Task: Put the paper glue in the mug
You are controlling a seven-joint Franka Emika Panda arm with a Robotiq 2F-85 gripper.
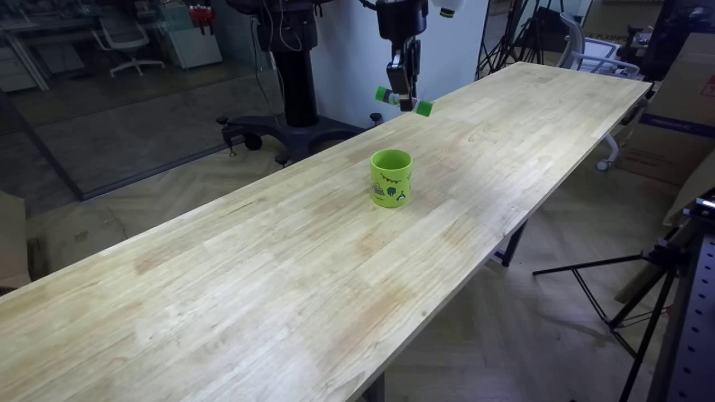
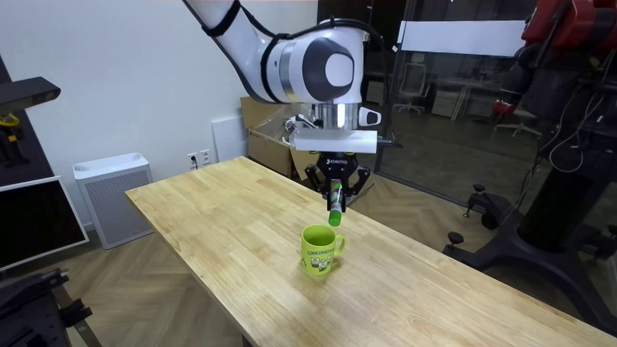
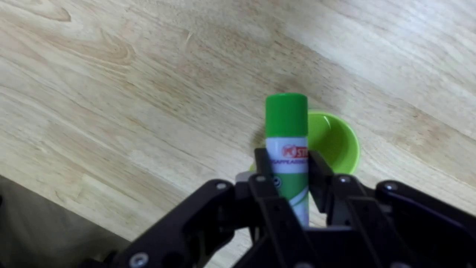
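Note:
The lime-green mug stands upright on the wooden table, with dark printed figures on its side, in both exterior views. In the wrist view the mug is partly hidden behind the glue and the right finger. The paper glue is a green and white stick with a green cap, also seen in an exterior view and the wrist view. My gripper is shut on the glue's middle. The glue lies crosswise, tilted, in the air above the mug's height.
The long wooden table has its edge near the arm's side. A black wheeled stand is beside it. Cardboard boxes stand behind the table's far end. A tripod stands on the floor off the table.

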